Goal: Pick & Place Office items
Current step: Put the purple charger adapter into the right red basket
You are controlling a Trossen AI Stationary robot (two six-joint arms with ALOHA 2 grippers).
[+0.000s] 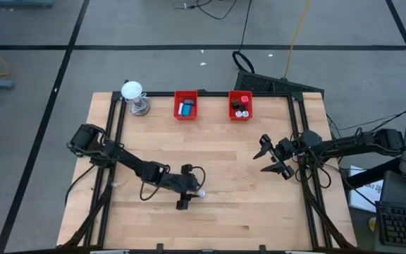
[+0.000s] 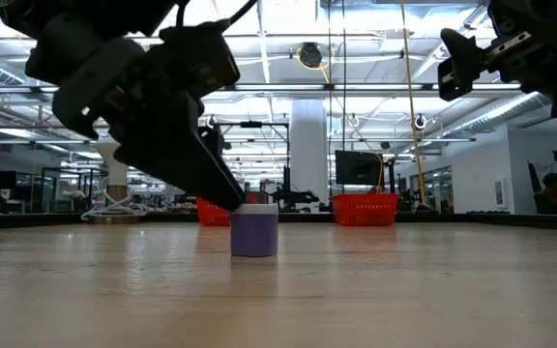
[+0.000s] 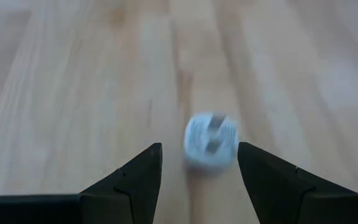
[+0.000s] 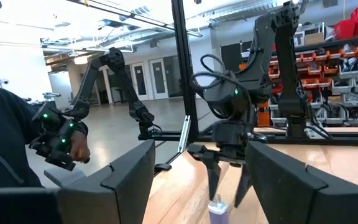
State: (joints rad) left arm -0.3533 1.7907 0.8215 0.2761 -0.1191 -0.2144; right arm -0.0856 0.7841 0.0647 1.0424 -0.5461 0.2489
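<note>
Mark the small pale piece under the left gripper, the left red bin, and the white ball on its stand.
small pale piece [image 2: 254,233]: low view, front face of its body.
left red bin [image 1: 185,116]: high view, near rim.
white ball [image 1: 131,89]: high view, top of the ball.

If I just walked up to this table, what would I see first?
First, the left gripper near the table's front middle, its open fingers either side of a small pale piece standing on the wood. Next, the right gripper, open and holding nothing, raised over the right side. At the far edge sit two red bins and a white ball on a stand.
</note>
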